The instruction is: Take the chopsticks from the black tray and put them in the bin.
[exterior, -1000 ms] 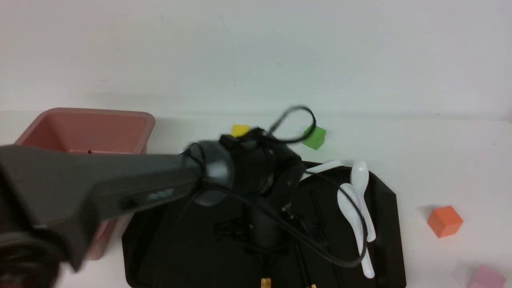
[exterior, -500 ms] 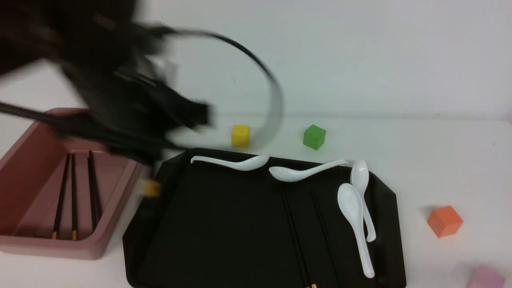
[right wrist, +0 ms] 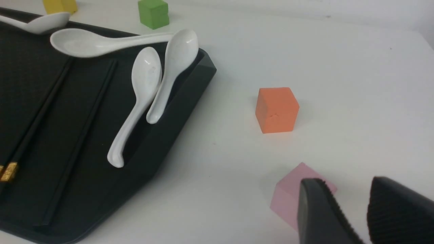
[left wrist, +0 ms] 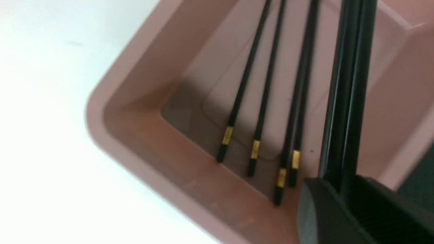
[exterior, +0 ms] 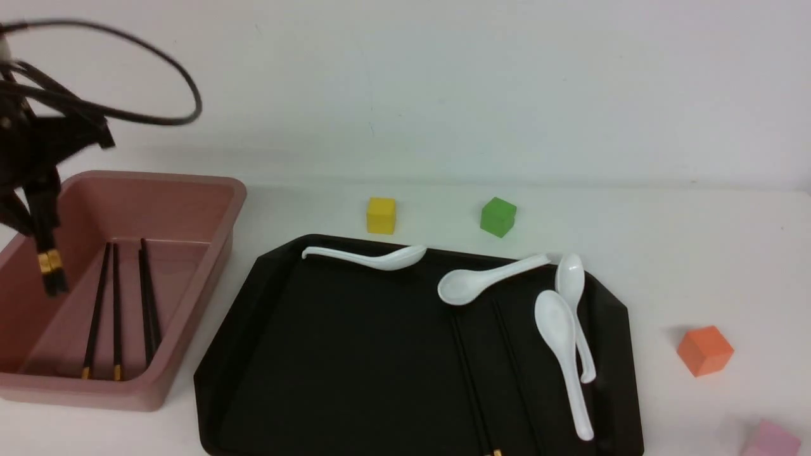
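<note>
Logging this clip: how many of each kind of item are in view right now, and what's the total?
Chopsticks: 9 (4 lying in the bin, 2 held by the left end effector, 3 on the black tray)
White spoons: 4
Cubes: 4 (yellow, green, orange, pink)
Black tray: 1
Bin: 1
Total: 19

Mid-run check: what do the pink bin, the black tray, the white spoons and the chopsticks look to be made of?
The bin looks like moulded plastic: matte pink, thick rolled rim. The tray is probably plastic too, finely textured with a soft sheen. The spoons are glossy white, ceramic or melamine; cannot tell which. The chopsticks are smooth black with gold bands, lacquered wood or plastic.
</note>
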Action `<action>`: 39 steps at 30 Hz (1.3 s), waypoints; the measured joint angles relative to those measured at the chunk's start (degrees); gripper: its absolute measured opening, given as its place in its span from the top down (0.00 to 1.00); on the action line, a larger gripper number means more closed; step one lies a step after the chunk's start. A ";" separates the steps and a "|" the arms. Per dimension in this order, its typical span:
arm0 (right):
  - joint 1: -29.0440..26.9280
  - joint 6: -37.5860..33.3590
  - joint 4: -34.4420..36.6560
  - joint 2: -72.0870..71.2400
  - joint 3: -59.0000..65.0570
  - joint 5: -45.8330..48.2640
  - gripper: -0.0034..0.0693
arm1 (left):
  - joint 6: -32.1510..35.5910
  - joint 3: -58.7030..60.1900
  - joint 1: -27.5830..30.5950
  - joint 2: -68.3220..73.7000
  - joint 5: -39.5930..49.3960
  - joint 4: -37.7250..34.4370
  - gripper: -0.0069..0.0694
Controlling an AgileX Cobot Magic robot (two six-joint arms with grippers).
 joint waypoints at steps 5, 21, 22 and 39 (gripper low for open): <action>0.00 0.00 0.00 0.00 0.00 0.00 0.62 | 0.03 0.00 0.13 6.56 -2.70 -0.21 0.77; 0.00 0.00 0.00 0.00 0.00 0.00 0.62 | 0.03 0.00 0.13 15.65 -10.69 -0.26 0.72; 0.00 0.00 0.00 0.00 0.00 0.00 0.62 | 0.03 0.00 0.13 15.65 -10.76 -0.26 0.72; 0.00 0.00 0.00 0.00 0.00 0.00 0.62 | 10.44 0.31 0.13 10.66 -0.99 -1.72 0.90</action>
